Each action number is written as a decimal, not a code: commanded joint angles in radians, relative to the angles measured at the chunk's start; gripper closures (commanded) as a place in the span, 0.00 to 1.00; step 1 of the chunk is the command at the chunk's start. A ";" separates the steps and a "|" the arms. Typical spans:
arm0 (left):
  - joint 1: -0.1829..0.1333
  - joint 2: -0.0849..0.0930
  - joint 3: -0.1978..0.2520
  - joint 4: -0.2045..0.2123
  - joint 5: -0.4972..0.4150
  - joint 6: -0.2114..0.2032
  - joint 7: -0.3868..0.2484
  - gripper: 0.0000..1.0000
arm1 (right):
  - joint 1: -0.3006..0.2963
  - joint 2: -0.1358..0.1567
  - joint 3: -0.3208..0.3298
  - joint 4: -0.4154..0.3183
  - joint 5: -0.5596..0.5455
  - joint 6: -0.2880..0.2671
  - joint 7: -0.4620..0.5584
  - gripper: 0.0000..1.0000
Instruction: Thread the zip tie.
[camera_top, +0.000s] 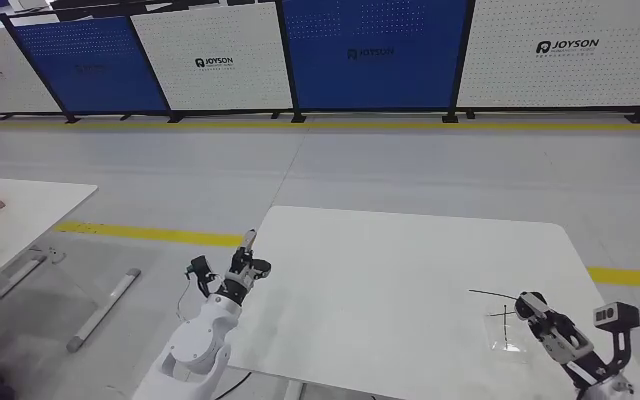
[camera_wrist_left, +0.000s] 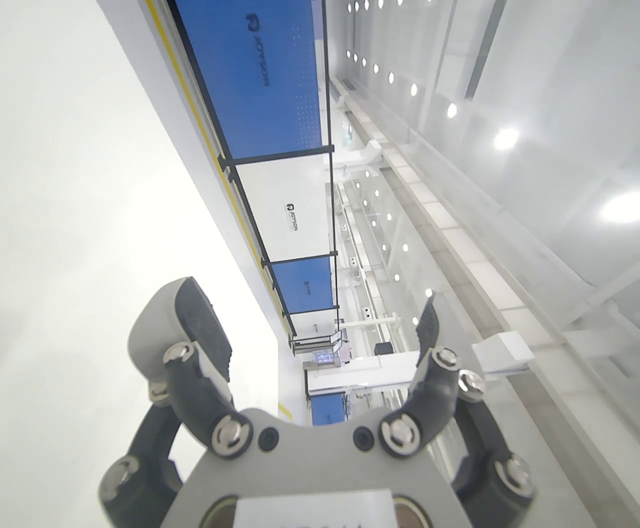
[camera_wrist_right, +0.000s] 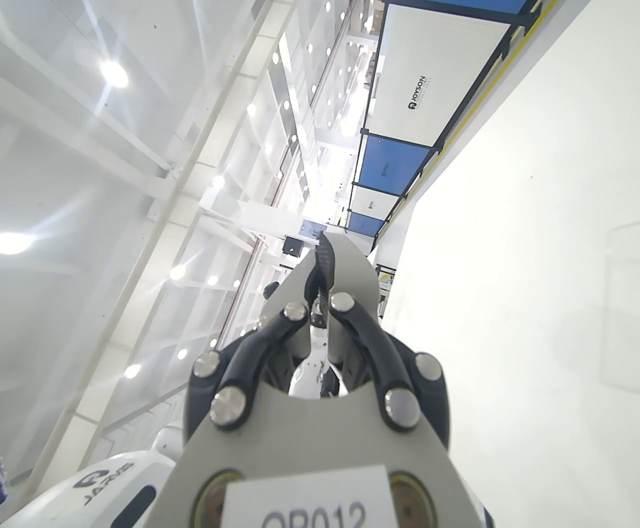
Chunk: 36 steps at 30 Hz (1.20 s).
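Right gripper (camera_top: 524, 302), lower right of the top view, is pressed together, apparently on one end of the tie (camera_top: 490, 294), which juts leftward over the table (camera_top: 400, 270), presumably presented for the spread, empty left gripper (camera_wrist_left: 312, 295) at lower left.

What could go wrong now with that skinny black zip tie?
1. The zip tie is very thin and its end meets the shut right gripper. I cannot tell if it is truly gripped, so it might slip or bend.
2. The open left gripper sits at the opposite edge of the table, so bringing both together could easily miss.
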<state>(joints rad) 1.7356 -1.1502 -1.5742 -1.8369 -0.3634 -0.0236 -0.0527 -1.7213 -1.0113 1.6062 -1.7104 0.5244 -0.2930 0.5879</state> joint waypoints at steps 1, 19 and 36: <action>0.012 0.000 0.018 -0.017 0.014 0.001 -0.049 0.00 | 0.000 0.000 0.000 0.000 0.000 0.000 0.000 1.00; 0.005 -0.003 0.119 -0.001 0.169 -0.050 -0.094 0.00 | 0.000 0.000 0.000 0.000 0.000 0.000 0.000 1.00; -0.058 0.023 0.157 0.004 0.171 -0.025 -0.574 0.00 | 0.000 0.000 0.000 0.000 0.000 0.000 0.000 1.00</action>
<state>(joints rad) 1.6776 -1.1270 -1.4172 -1.8323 -0.1933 -0.0485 -0.6269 -1.7213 -1.0113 1.6062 -1.7104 0.5244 -0.2929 0.5879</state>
